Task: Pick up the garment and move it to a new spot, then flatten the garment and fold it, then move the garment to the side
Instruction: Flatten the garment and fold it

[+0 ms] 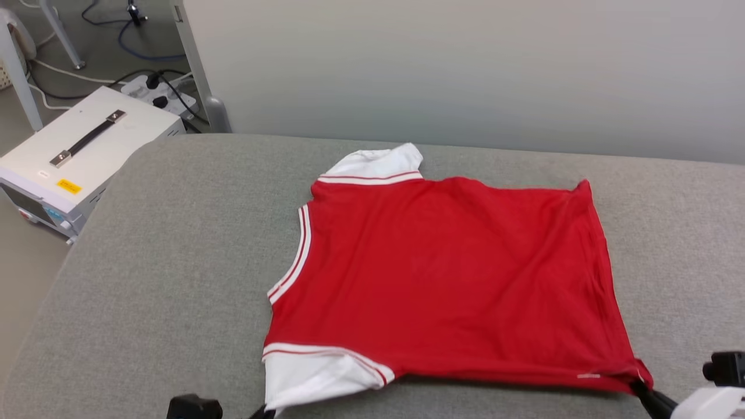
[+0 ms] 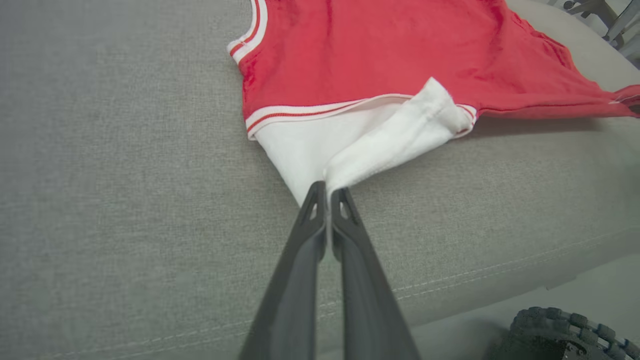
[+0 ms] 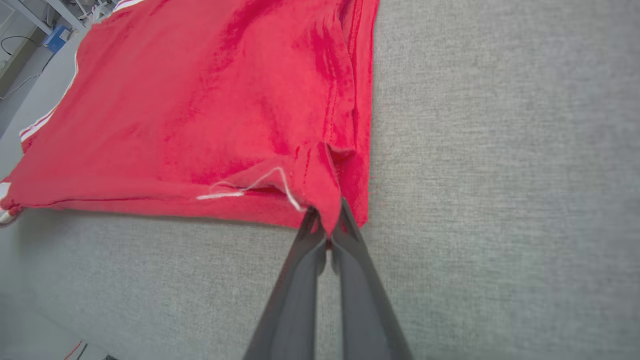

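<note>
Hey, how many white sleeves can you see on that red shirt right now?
2. The far sleeve lies at the garment's far edge; the near sleeve sits at its near left corner, its tip pinched by the left fingers. None looks hidden.

1. In the head view, the bottom edge cuts off your left gripper (image 1: 263, 412). You get just a dark finger end beside the white sleeve (image 1: 314, 375).
2. Your right gripper (image 1: 640, 389) is clipped by the lower right corner there, but you can make out its tips where they meet the hem corner of the garment (image 1: 442, 273).
3. The garment's underside is hidden from you.
4. The yellow label (image 1: 68, 186) on the white box (image 1: 116, 145) is too small to read.
5. In the left wrist view, a dark tyre (image 2: 570, 335) is cut off at the bottom right corner.
</note>
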Robot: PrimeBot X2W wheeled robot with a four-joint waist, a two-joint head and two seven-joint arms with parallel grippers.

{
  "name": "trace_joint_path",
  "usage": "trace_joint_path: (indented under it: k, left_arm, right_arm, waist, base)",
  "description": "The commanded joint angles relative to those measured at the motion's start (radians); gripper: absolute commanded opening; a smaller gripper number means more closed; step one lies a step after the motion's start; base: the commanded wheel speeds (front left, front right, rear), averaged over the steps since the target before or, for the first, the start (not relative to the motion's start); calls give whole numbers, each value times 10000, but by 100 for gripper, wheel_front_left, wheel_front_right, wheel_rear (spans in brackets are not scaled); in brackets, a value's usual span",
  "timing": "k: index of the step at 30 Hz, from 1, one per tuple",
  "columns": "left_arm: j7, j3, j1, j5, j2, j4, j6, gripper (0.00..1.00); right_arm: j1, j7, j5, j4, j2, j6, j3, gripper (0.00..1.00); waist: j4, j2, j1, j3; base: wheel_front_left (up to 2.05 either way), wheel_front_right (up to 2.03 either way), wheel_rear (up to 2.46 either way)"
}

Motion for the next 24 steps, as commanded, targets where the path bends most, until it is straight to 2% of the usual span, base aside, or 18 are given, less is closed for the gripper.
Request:
trace_joint_path:
  k: [1, 7, 11, 17, 24]
  left_arm:
    - [101, -30, 285, -131, 139, -132, 64, 0]
    - [996, -396, 1055, -488, 786, -781, -164, 0]
    - [1239, -366, 1233, -627, 1065, -1225, -138, 0]
    - [547, 89, 663, -378, 831, -1497, 104, 0]
    - [-145, 293, -994, 320, 280, -1212, 70, 0]
  right_arm:
    - [347, 196, -80, -201, 30, -80, -190, 0]
    - [1674, 1616, -236, -1219, 85, -80, -1054, 0]
    - [2339, 2434, -436, -2067, 206, -80, -1742, 0]
    - [2493, 3080, -789, -3336, 633, -80, -2707, 0]
    - [1854, 3758, -1359, -4300, 1102, -80, -3629, 0]
  waist:
    - [-27, 115, 1, -84]
    - [-22, 115, 1, -128]
    - [-17, 115, 1, -23]
    - [-37, 115, 1, 293]
    - [-31, 115, 1, 939]
  base:
    - [0, 0, 0]
    - [0, 0, 0]
    - [0, 0, 0]
    - [0, 0, 0]
    - [0, 0, 0]
